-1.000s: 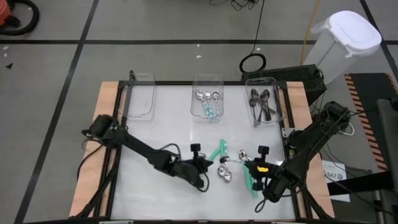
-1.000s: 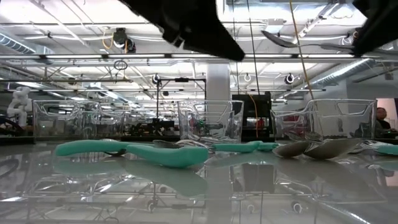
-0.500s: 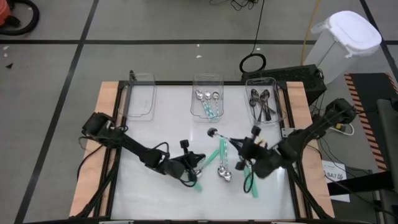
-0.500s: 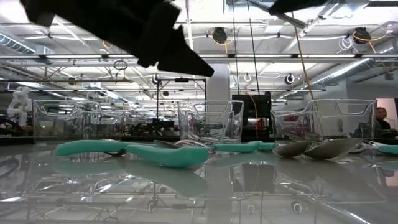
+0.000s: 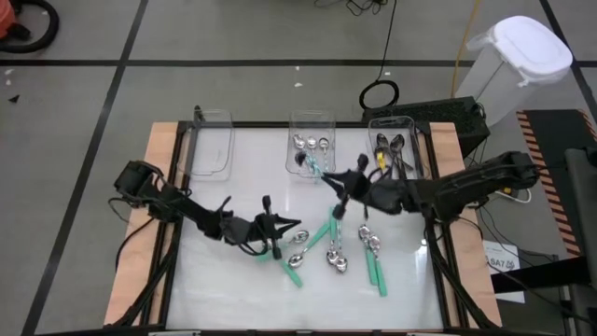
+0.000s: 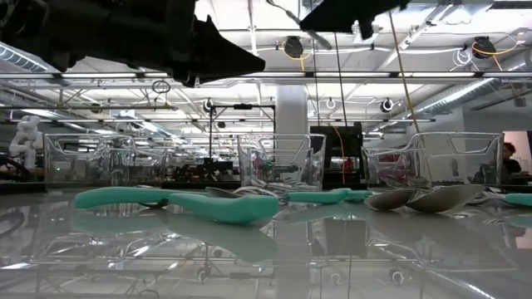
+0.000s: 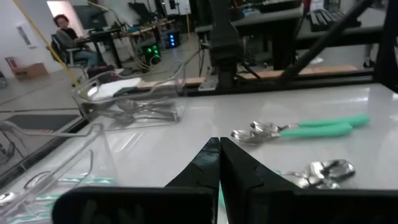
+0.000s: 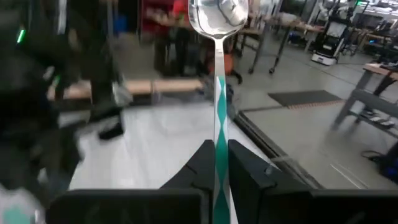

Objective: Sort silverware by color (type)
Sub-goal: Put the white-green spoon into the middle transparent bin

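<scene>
My right gripper (image 5: 338,180) is over the far middle of the table, shut on a teal-handled spoon (image 5: 312,168) whose silver bowl (image 5: 300,159) is above the near end of the middle bin (image 5: 312,119). My left gripper (image 5: 297,225) is shut and empty, hovering left of the loose spoons. Teal-handled spoons (image 5: 326,229) (image 5: 375,269) (image 5: 293,271) and silver spoons (image 5: 336,259) lie flat on the table. The middle bin holds silver-bowled spoons, at least one with a teal handle. The right bin (image 5: 395,159) holds dark ones. My right gripper pinches the spoon's teal handle (image 8: 219,134) between its two fingers (image 8: 245,165), with the handle running straight out along the fingers. The silver bowl (image 8: 217,15) points away from the gripper. The spoon is lifted clear of the table.
An empty clear bin (image 5: 211,140) stands at the far left. The table's wooden side rails (image 5: 154,187) run along both sides. Bare white tabletop lies on the left half and along the near edge. People and desks show in the room beyond.
My right gripper has risen from the near right of the table and travelled toward the far edge and left, carrying the teal-handled spoon lifted clear toward the middle bin. My left gripper has drawn back a little toward the left and the far edge, staying shut.
</scene>
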